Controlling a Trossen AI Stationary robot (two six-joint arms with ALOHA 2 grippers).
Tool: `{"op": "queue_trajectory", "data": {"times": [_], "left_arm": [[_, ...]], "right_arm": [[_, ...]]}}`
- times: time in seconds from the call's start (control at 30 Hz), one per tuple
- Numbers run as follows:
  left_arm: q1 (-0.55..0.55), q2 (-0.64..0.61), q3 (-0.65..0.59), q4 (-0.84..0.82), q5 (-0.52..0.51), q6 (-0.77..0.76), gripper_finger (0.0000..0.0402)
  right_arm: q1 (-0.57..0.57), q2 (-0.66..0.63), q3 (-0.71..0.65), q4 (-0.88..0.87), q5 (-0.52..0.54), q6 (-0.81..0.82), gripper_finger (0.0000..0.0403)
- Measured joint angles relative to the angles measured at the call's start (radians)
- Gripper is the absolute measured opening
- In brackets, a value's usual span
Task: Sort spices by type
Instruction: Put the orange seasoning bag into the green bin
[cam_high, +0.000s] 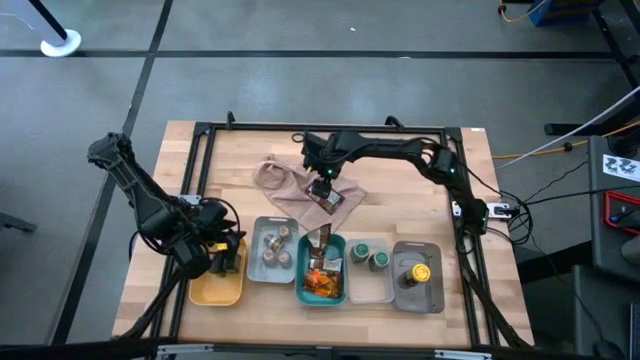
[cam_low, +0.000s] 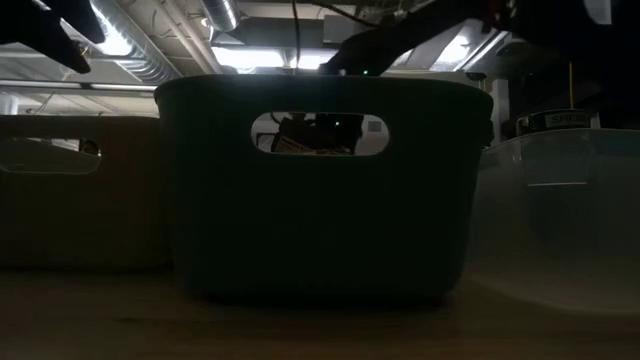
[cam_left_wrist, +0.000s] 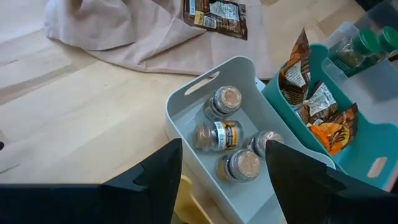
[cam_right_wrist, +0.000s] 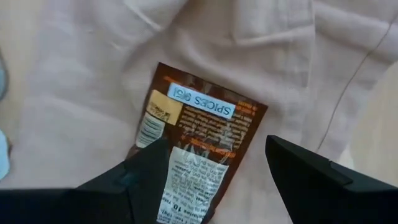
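Right gripper (cam_right_wrist: 211, 186) hung open right over the last spice packet (cam_right_wrist: 196, 146) on the cloth (cam_right_wrist: 81, 74) — fingers straddling it, nothing held.

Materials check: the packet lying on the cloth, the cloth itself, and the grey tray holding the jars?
Packet: looks like glossy printed film or foil laminate, flat with a sheen and crisp print.
Cloth: soft woven fabric, matte beige-pink, with folds and a seam line.
Grey tray: likely moulded plastic, smooth and semi-matte, with rounded rim and cut-out handle.
Jars: clear glass or plastic; cannot tell which.
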Motion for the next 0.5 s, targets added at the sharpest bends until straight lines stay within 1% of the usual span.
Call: {"op": "queue_trajectory", "data": {"times": [0.17, 0.5], "left_arm": [[0.000, 0.000, 0.000, 0.001, 0.000, 0.000, 0.0214], [0.000, 0.000, 0.000, 0.003, 0.000, -0.003, 0.0214]], "right_arm": [[0.000, 0.026, 0.000, 0.000, 0.037, 0.015, 0.0264], [0.020, 0.050, 0.002, 0.028, 0.042, 0.011, 0.0264]]}}
